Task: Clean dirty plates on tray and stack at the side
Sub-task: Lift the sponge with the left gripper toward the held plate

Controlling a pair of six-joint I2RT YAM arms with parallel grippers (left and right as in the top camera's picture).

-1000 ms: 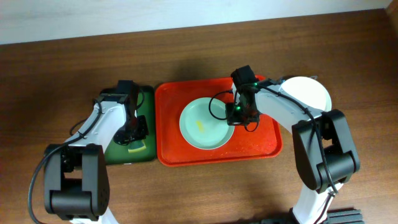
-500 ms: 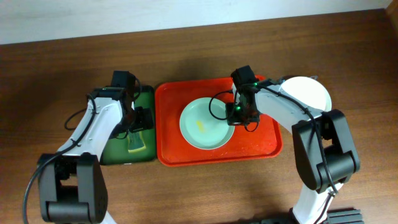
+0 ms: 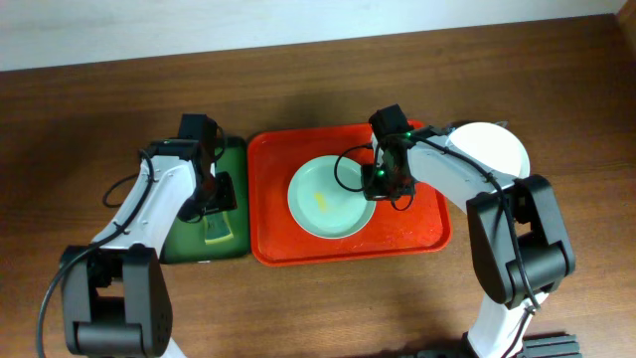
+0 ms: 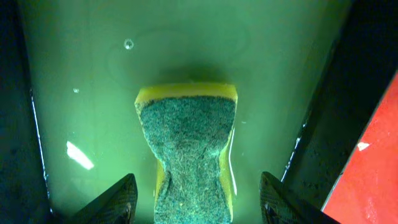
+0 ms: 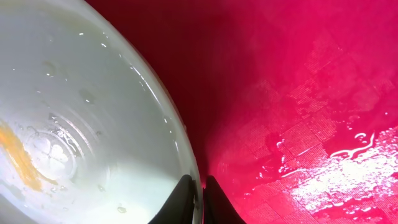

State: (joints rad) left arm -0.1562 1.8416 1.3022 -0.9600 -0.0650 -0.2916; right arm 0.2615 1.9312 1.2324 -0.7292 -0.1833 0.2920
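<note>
My left hand [image 4: 199,200] hangs wide over the sponge [image 4: 186,134], centre frame. My right hand [image 5: 200,193] pinches the plate [image 5: 81,106] rim, bottom centre.

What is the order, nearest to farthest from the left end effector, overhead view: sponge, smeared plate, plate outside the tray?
1. Sponge, at the left end effector.
2. Smeared plate, centre, on the red tray.
3. White plate, far right, off the red tray.

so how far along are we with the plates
Done: a white plate sits outside the red tray, on its right. In hand: the right gripper pinches the smeared plate by its rim; the left gripper hangs open over the sponge. Left: wiping and stacking it.
</note>
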